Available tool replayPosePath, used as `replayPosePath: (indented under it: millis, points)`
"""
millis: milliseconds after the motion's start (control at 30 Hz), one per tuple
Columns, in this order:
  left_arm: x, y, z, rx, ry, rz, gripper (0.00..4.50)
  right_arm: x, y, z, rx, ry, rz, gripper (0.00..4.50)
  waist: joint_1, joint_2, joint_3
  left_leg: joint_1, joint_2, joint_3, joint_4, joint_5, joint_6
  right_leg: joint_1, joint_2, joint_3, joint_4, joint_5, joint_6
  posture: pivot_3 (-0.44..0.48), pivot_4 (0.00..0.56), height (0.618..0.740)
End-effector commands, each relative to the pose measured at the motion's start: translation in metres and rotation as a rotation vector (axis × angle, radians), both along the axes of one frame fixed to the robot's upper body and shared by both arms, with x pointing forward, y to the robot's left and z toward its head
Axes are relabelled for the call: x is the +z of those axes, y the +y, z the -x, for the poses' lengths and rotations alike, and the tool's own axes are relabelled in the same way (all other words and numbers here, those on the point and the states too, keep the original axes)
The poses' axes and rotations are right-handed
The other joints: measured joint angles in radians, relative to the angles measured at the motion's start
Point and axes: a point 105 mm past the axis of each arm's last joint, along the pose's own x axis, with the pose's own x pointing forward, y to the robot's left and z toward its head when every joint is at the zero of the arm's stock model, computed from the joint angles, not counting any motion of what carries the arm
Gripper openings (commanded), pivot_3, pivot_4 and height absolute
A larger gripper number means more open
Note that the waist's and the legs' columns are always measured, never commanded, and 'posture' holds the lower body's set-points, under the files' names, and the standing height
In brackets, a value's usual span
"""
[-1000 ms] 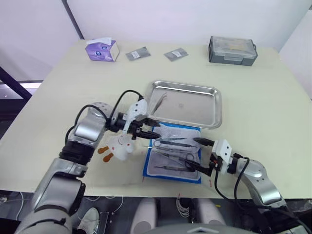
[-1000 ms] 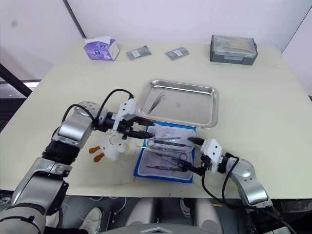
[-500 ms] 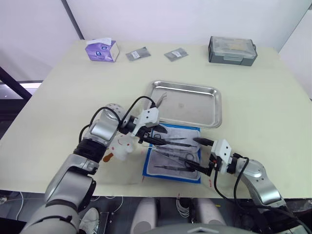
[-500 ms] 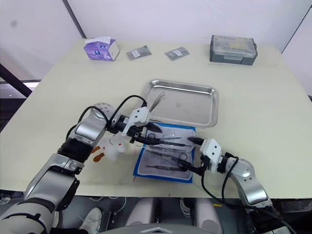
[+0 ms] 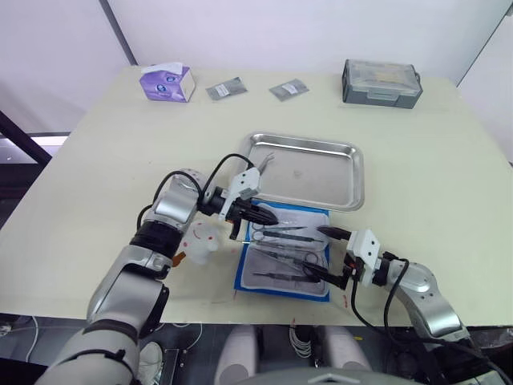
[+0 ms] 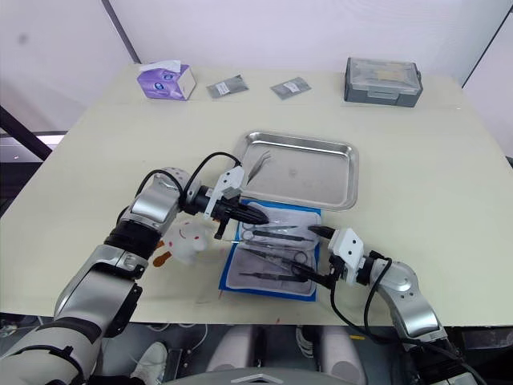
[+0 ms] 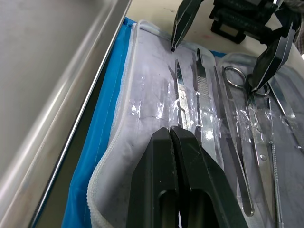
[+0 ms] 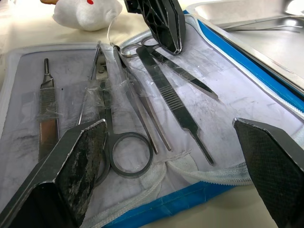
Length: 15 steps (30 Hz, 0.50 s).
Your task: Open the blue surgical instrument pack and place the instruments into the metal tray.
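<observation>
A lab or training bench with a clinical set-up is indicated. A pale table (image 5: 449, 184) against plain white walls (image 5: 264, 32) is laid with a steel tray (image 5: 341, 191), an opened blue pack (image 5: 243, 271) of silver instruments (image 5: 282, 255), foil packets (image 5: 226, 89), a tissue box (image 5: 167, 82) and a grey lidded box (image 5: 381, 82). A small white plush toy (image 5: 198, 243) is seen beside the pack.

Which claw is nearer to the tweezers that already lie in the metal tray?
The left claw is nearer, over the pack's edge closest to the tweezers in the metal tray. The right claw hovers at the pack's opposite, near side.
</observation>
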Motion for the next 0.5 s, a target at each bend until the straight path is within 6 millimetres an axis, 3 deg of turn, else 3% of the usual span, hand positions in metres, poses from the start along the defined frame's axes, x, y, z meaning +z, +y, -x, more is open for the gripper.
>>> replayPosePath:
  millis: [33,400,500]
  points:
    - [0.0015,-0.0049,0.0038,-0.038,-0.01,0.003,0.08,-0.0293,-0.0005,0.011,0.001,0.116,0.058,4.5,0.0,0.0,0.0,0.0,0.0,0.0,0.0,0.0,0.0,0.0,0.0,0.0,0.0,0.0,0.0,0.0,0.15,0.74]
    - [0.0054,-0.0068,0.0009,-0.014,-0.008,0.033,0.08,-0.0298,-0.0009,0.0117,-0.003,0.12,0.055,4.5,0.001,0.0,0.0,0.0,0.0,0.0,0.0,0.0,0.0,0.0,0.0,0.0,0.0,0.0,0.0,0.0,0.15,0.74]
    - [0.008,-0.0078,-0.0015,0.002,-0.024,0.046,0.92,-0.03,-0.0009,0.0118,-0.003,0.121,0.055,4.5,0.001,0.0,0.0,0.0,0.0,0.0,0.0,0.0,0.0,0.0,0.0,0.0,0.0,0.0,0.0,0.0,0.15,0.74]
